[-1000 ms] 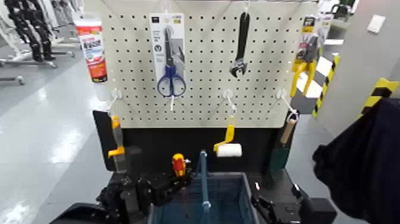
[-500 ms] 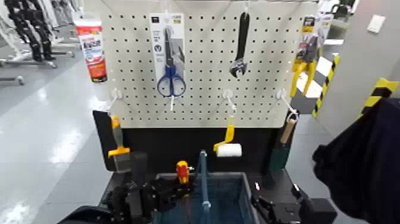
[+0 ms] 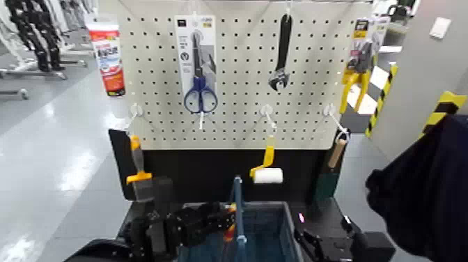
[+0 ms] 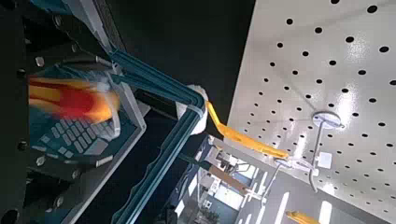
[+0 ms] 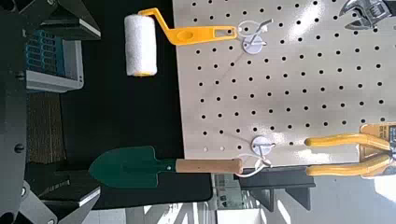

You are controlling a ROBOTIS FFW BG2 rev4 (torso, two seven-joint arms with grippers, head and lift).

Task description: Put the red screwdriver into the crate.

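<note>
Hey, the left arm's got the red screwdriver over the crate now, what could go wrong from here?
1. The red screwdriver sits right beside the crate's central handle bar, so on release it may strike the bar and bounce out instead of dropping in.
2. The left claw hangs close to the crate's rim and bar; lowering further could bump or shift the crate.
3. The right claw waits near the crate's other side, so a shifted crate could knock into it.

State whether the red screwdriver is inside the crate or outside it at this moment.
Inside, or nearly so: the red screwdriver shows low within the crate beside its handle bar, at the left claw. The claw is letting it go.
</note>
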